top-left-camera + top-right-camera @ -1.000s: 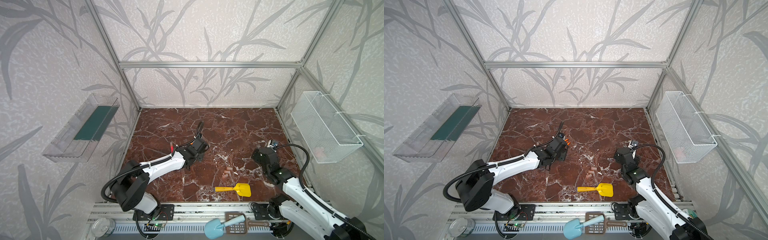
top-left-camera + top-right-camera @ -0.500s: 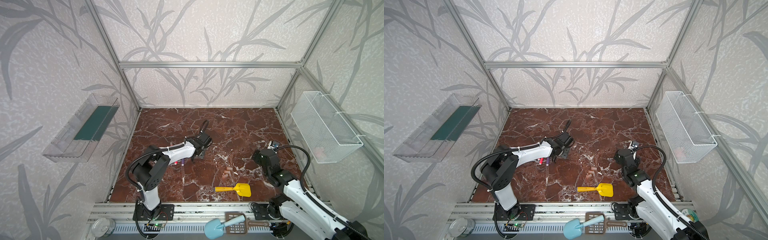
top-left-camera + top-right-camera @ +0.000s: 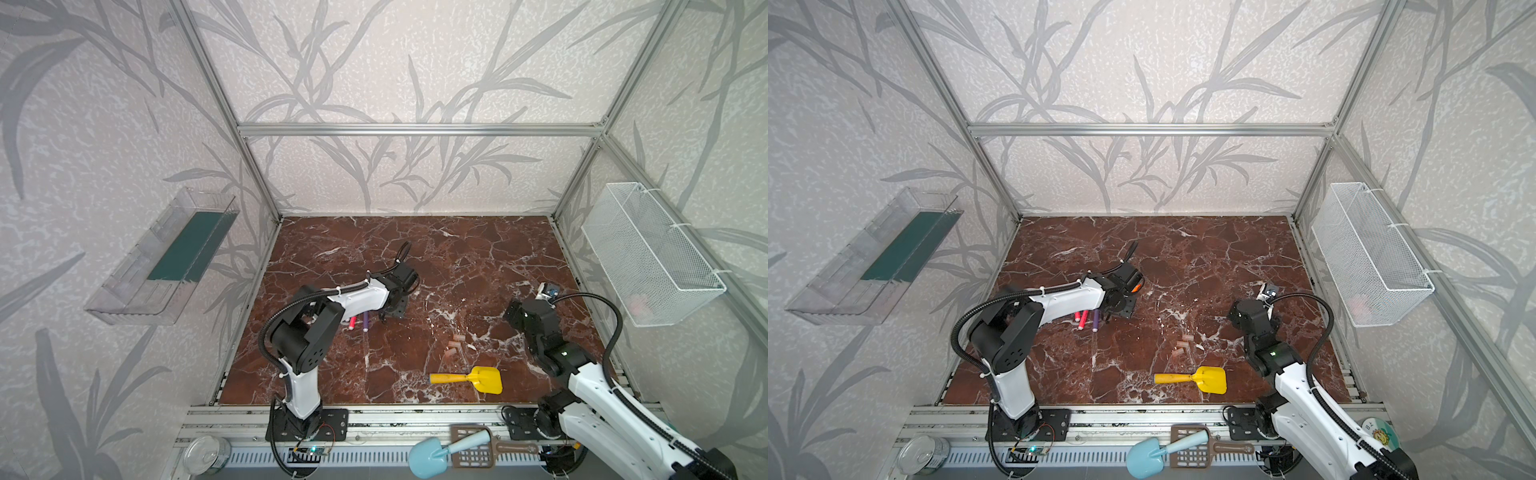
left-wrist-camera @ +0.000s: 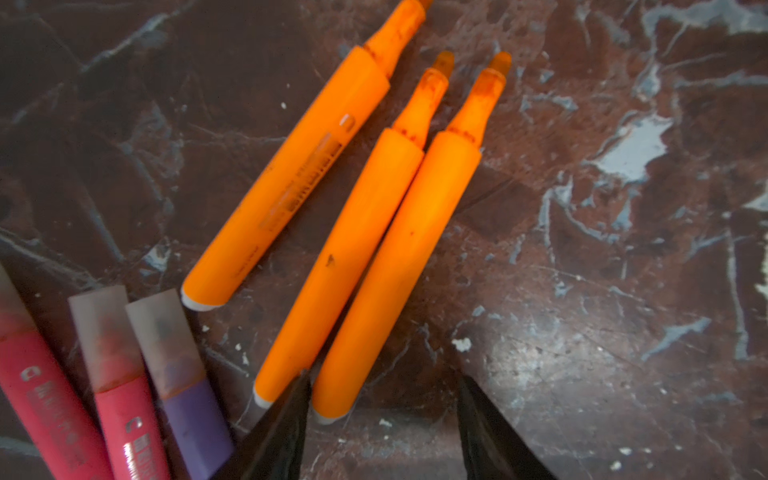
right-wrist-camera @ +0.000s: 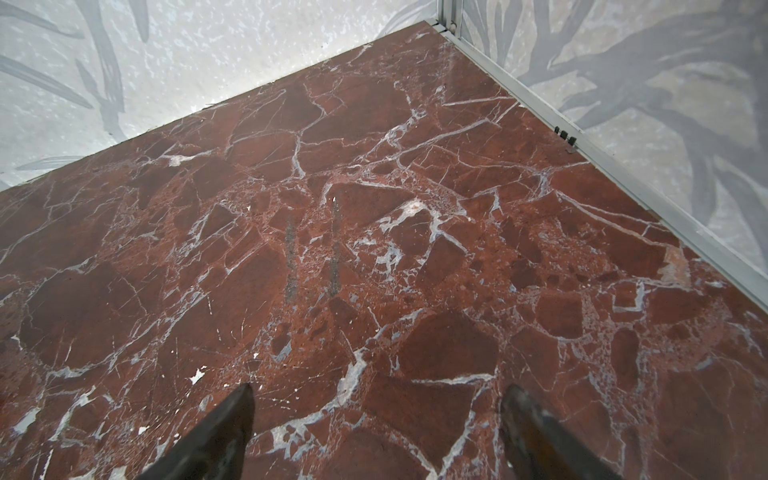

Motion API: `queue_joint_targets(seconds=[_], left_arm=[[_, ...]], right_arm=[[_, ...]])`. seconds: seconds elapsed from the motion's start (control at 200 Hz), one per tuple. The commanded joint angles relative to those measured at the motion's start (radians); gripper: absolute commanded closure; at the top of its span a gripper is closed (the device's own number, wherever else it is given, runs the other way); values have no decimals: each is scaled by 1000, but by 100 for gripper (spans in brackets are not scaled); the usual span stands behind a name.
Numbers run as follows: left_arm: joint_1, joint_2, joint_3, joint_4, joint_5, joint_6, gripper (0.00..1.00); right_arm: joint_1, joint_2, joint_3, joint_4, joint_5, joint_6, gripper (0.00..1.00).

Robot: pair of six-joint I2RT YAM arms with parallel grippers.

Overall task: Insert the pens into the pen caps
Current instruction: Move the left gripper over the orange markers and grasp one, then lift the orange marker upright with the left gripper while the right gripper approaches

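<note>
Straddling one orange pen (image 4: pixel 399 249) with the open left gripper (image 4: pixel 384 378), slightly left of the middle of the worktop (image 3: pixel 457 249). Hanging the right gripper (image 5: pixel 380 388) open, empty, with loose caps (image 3: pixel 455 345) toward the front edge.

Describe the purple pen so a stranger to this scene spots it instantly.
On the red-brown marble table, look beside the left gripper, where capped pens lie side by side. It is the only purple pen, lying between a pink-red pen and the three uncapped orange pens.
</note>
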Motion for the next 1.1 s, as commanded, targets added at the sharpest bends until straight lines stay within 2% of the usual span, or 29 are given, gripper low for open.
queue_joint_targets(seconds=[0.0,0.35,0.62,1.095], left_arm=[[7,17,27,-37,48,14,45],[21,64,49,-59,69,6,49],[27,69,53,-66,82,1,68],[26,25,29,-38,140,2,84]], right_arm=[[-4,-20,-12,11,4,-7,9],[-4,-30,-17,11,4,-7,9],[-4,-36,-18,10,4,-6,9],[-4,-31,-19,11,6,-4,9]])
